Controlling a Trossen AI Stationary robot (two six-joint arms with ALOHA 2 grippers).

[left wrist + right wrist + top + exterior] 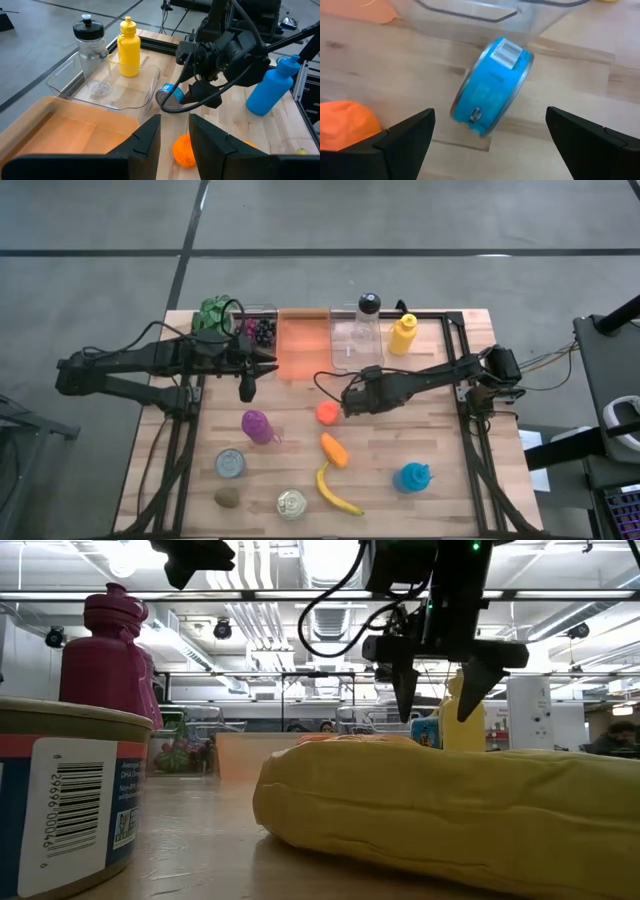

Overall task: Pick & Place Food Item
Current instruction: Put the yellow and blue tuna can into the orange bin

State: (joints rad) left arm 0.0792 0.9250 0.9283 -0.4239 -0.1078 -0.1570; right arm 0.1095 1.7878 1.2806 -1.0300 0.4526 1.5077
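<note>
Right pincer [487,137] has its fingers wide apart, nothing between them, hovering over a blue can [490,85] that lies tilted on the counter [430,430], just beside the near wall of the clear bin [107,97]. In the left wrist view the blue can [169,94] sits under the right arm's head, at the bin's corner, outside it, not inside. In the high view the right pincer [350,397] is near counter centre, and an orange ball-like food item [327,412] sits at about 7 o'clock from it, close by.

Left pincer [174,137] hangs at the counter's left-back area, just left of the orange tray [303,345]; fingers stand slightly apart, gripping nothing visible.

Still loose on the counter: purple bottle [257,425], orange carrot-like piece [334,449], banana [333,492], two silver cans [230,463] and [292,503], a brown item [227,497], blue bottle [412,477]. Clear bin holds a clear bottle [367,320] with a yellow bottle [402,334] beside it; whether the yellow bottle is inside the bin I cannot tell.

Progress call: the can reads as either just let go short of the bin or about to be grabbed; can't say which. Either way it is not in a container, so placement looks unfinished. Left to do, by my read: close on the can, lift, set it in a bin. Most items are unsorted, so early stage overall.
</note>
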